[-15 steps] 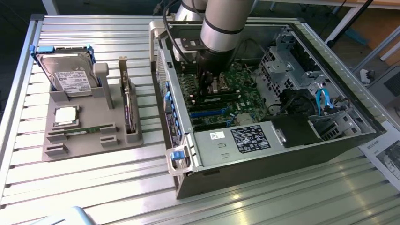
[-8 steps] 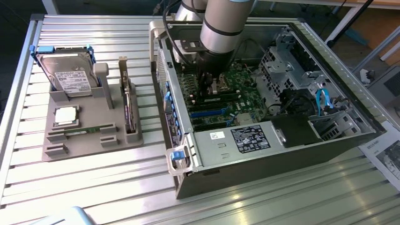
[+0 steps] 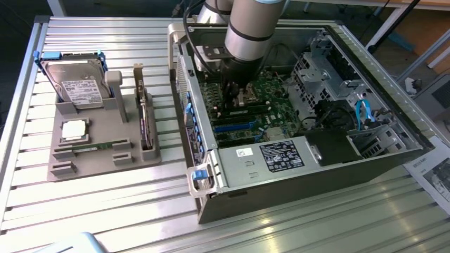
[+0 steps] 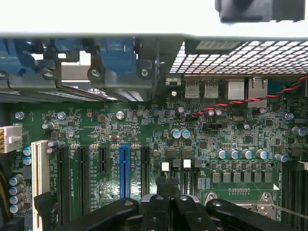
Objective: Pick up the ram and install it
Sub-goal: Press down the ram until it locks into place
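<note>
Gripper (image 4: 166, 199): fingers together, nothing visibly held | place: inside computer case (image 3: 295, 163), just above motherboard (image 4: 144, 139) | spare ram (image 3: 95, 146): on gray tray (image 3: 105, 158)

The exterior view is evenly and brightly lit from above. The ribbed aluminium bench (image 3: 105, 200) throws pale glare streaks near its front edge, and the grey plastic parts holder (image 3: 98, 142) casts only soft shadows. Inside the open dark metal computer case (image 3: 365, 168) the green motherboard (image 3: 271, 103) sits dimmer, shaded by the silver robot arm (image 3: 250, 31). In the wrist view the motherboard (image 4: 159, 130) is sharp, while the white case rim (image 4: 96, 17) is blown out and the black gripper fingers (image 4: 159, 211) are soft.
</note>
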You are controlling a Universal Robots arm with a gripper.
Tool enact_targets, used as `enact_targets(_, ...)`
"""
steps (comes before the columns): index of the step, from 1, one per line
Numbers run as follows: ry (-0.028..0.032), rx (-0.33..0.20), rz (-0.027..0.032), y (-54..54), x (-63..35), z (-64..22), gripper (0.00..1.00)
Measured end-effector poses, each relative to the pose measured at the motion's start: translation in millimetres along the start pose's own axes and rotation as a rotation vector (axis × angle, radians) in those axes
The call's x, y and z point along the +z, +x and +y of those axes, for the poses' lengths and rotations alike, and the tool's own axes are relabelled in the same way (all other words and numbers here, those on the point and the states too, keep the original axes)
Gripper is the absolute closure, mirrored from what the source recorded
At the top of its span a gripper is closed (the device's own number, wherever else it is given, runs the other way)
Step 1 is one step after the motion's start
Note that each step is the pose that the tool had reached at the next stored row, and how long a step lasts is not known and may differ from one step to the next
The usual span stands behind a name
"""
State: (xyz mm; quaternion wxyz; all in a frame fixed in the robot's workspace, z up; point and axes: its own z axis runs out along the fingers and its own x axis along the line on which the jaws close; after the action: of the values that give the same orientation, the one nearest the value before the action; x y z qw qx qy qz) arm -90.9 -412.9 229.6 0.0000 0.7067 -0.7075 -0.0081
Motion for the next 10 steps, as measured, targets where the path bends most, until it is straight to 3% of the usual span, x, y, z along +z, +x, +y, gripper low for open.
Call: enact_targets(10, 0.0002, 0.000, -0.0003, 0.1, 0.0, 0.0, 0.90)
